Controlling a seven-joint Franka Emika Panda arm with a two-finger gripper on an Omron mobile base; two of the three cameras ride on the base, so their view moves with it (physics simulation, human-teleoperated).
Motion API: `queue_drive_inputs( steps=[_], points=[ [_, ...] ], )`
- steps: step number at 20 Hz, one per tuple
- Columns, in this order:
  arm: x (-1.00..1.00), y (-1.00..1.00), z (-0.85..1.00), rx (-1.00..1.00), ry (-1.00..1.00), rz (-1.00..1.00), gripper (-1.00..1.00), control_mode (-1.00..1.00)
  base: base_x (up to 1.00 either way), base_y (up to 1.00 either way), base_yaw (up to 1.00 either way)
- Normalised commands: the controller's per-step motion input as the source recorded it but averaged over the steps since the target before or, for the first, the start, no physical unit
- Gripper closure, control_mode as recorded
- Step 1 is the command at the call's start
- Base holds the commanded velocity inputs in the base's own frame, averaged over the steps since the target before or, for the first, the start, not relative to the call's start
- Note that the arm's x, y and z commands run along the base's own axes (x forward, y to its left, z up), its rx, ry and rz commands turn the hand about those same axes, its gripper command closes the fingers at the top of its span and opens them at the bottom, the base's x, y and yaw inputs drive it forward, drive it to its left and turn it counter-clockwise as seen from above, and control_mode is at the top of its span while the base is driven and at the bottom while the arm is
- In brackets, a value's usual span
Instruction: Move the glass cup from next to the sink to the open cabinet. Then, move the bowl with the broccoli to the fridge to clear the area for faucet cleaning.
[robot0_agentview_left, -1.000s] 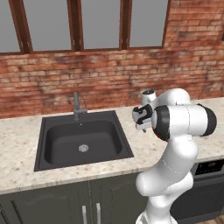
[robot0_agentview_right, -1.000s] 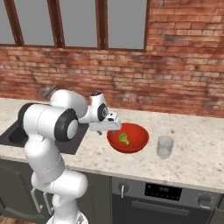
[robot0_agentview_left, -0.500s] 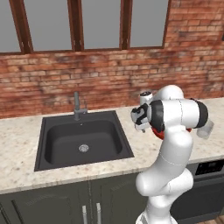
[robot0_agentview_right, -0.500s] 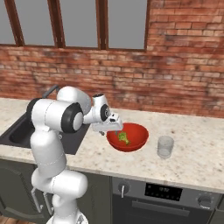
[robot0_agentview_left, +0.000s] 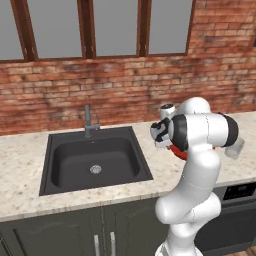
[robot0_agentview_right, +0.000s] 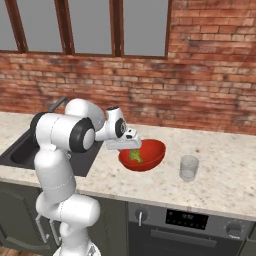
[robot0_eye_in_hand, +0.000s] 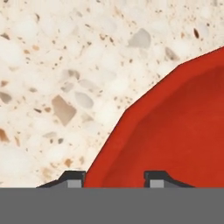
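Red glossy round bowl (robot0_agentview_right: 145, 154): tool (robot0_eye_in_hand: 114, 177) jaws have narrowed astride its rim, grip unconfirmed; glass tumbler (robot0_agentview_right: 189, 167) unmoved on worktop (robot0_agentview_right: 220, 185).

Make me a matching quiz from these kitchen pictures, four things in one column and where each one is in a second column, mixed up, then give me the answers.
Things:
1. glass cup
2. bowl with the broccoli
3. faucet
4. hand

Places:
A. behind the sink, by the brick wall
B. straddling the red bowl's rim
C. on the counter between the sink and the cup
D. on the counter above the oven, beside the bowl

Pairs: 1-D, 2-C, 3-A, 4-B
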Motion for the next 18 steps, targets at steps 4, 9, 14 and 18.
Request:
queue_drive_inputs(
  steps=[4, 9, 14, 18],
  points=[
    [-0.01, 0.00, 0.00, 0.00, 0.00, 0.00, 1.00, -1.00, 0.00, 0.00, 0.00],
    [-0.62, 0.00, 0.43, -0.03, -0.30, 0.02, 1.00, -1.00, 0.00, 0.00, 0.00],
    [-0.93, 0.01, 0.98, -0.17, -0.47, 0.05, 1.00, -1.00, 0.00, 0.00, 0.00],
    [-0.89, 0.14, 1.00, -0.28, -0.44, 0.09, 1.00, -1.00, 0.00, 0.00, 0.00]
  ],
)
